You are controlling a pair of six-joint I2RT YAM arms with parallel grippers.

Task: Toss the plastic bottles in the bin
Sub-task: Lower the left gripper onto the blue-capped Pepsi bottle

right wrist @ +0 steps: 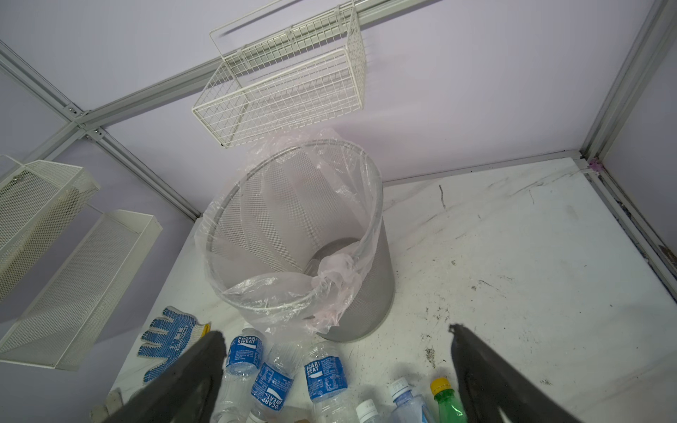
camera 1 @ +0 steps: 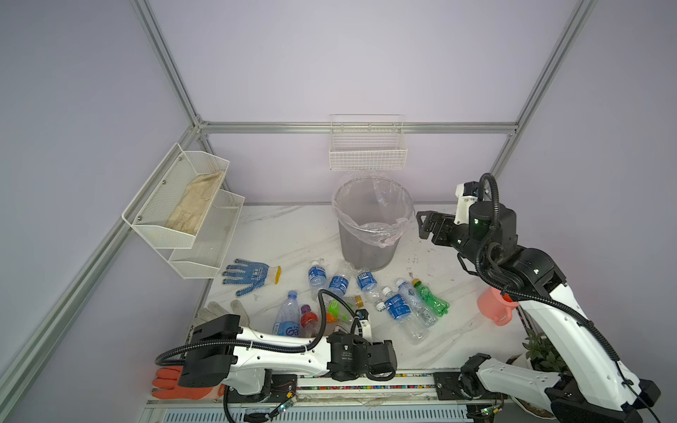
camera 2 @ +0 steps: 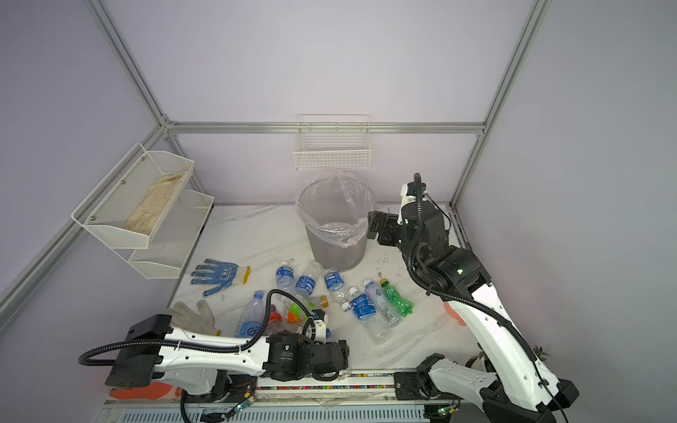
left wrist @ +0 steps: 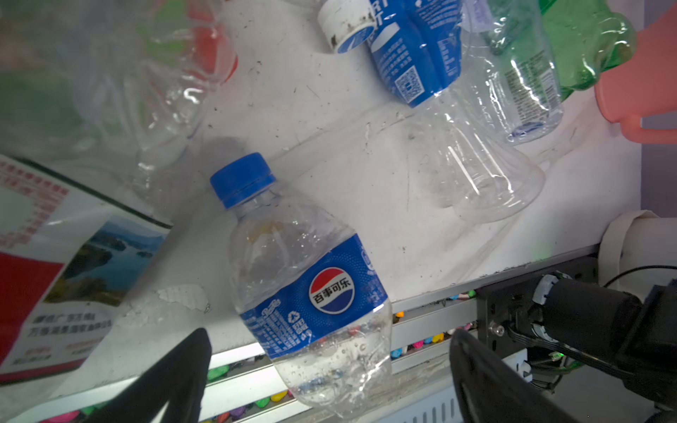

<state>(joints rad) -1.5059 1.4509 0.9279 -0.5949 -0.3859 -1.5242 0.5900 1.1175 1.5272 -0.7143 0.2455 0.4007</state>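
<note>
Because the left arm (camera 1: 278,348) lay along the front edge of the tabletop (camera 1: 285,227) in both top views, it hid whatever sat beneath its wrist, its own fingers included. The right arm (camera 1: 557,329) covered part of a pink watering can (camera 1: 492,304) and much of a potted plant (camera 1: 542,351).

The bin (camera 1: 366,252) stood upright at the back of the tabletop, below a white wire basket (camera 1: 368,154). Its crumpled clear liner (right wrist: 329,271) and dark floor made it hard to tell whether anything lay inside. On the left wall, a two-tier mesh shelf (camera 1: 216,234) held a beige cloth (camera 1: 196,205).

An orange glove (camera 1: 172,384) and a white glove (camera 1: 219,311) were half covered by the left arm. A blue-dotted glove (camera 1: 251,274) lay in plain sight.

The plastic bottles (camera 1: 397,305) lay scattered on the tabletop in front of the bin. A tall blue-capped bottle (camera 1: 287,315) and a red-labelled bottle (camera 1: 310,318) lost their lower ends behind the arm. Three Pocari Sweat bottles (right wrist: 324,373) lay nearest the bin, and a green bottle (camera 1: 432,300) lay furthest right.

Only the left wrist view showed a Pepsi bottle (left wrist: 307,285), on its side with its base past the tabletop's front edge. The left fingers (left wrist: 172,377) were spread wide apart on either side of it, cut off by the frame.

The right fingers (right wrist: 480,370) were also wide apart and empty, held just beside the bin's rim.
</note>
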